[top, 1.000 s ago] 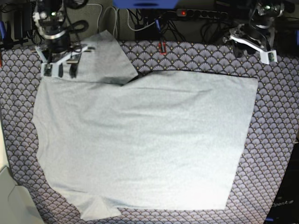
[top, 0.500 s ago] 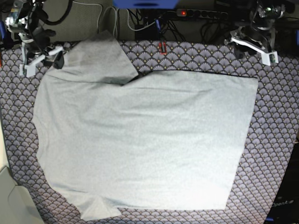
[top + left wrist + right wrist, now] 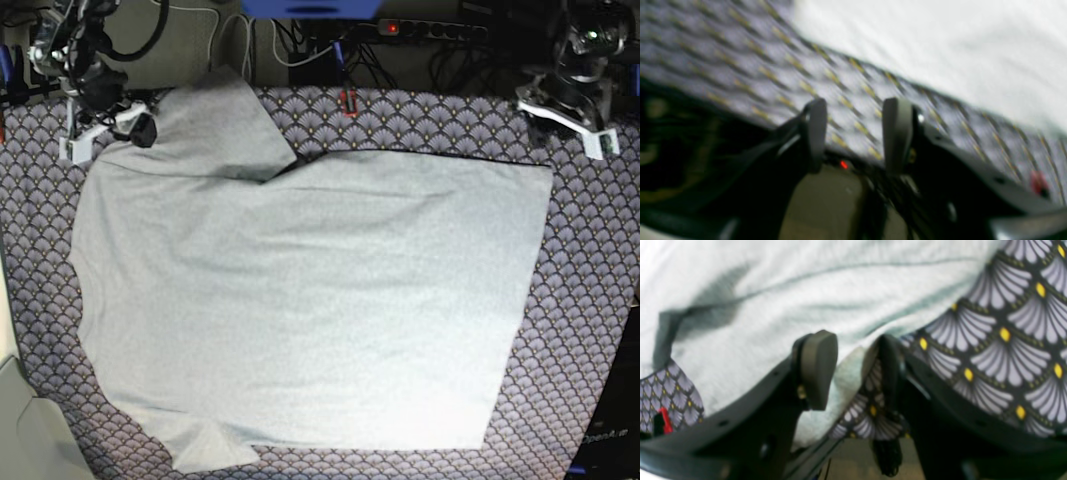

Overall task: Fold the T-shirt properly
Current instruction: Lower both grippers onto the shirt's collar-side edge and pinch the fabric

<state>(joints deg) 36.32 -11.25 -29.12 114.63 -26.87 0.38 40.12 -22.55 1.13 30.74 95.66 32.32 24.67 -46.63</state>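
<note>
One T-shirt (image 3: 300, 290) lies flat across the tablecloth (image 3: 590, 280), plain side up, no readable writing. Two grippers: right gripper (image 3: 848, 370) parted over the shirt's edge, left gripper (image 3: 853, 133) parted, empty.

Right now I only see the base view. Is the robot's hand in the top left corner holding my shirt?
Observer: Not gripping it. In its wrist view the right gripper stands open, with the T-shirt edge lying between its fingers.
Operator: And the other hand?
Observer: The left gripper is open too, with nothing between its fingers.
Operator: What's under that one?
Observer: Only the fan-patterned tablecloth; the shirt's edge lies beyond it, apart from the fingers.
</note>
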